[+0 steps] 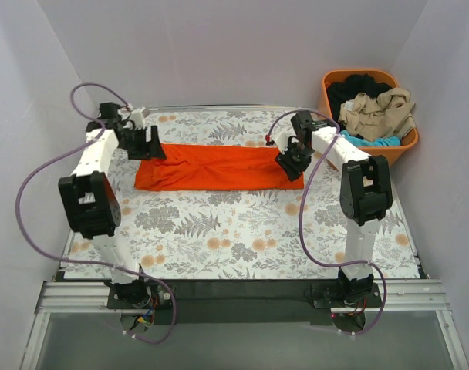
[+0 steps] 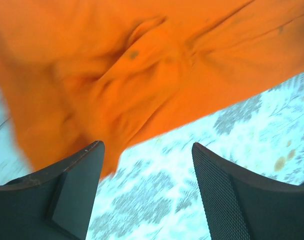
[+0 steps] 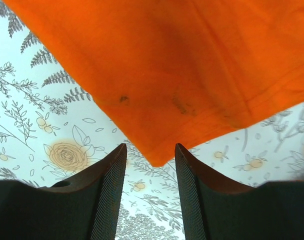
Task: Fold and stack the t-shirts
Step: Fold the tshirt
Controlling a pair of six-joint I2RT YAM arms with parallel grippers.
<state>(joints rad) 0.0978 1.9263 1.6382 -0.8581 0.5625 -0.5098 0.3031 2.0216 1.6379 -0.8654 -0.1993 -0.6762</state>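
The orange t-shirt (image 1: 219, 167) lies folded into a long strip across the far half of the table. My left gripper (image 1: 153, 146) is open and empty over its left end; in the left wrist view (image 2: 148, 150) the cloth (image 2: 142, 70) lies just ahead of the fingers. My right gripper (image 1: 288, 164) is open and empty at its right end; in the right wrist view (image 3: 150, 152) a corner of the cloth (image 3: 159, 157) points between the fingertips. Beige (image 1: 381, 112), black (image 1: 356, 86) and turquoise (image 1: 373, 142) shirts lie in the orange basket (image 1: 408, 142).
The table has a floral cloth (image 1: 242, 231). The basket stands at the far right corner beside the right wall. White walls close in the back and both sides. Purple cables (image 1: 304, 223) loop from both arms.
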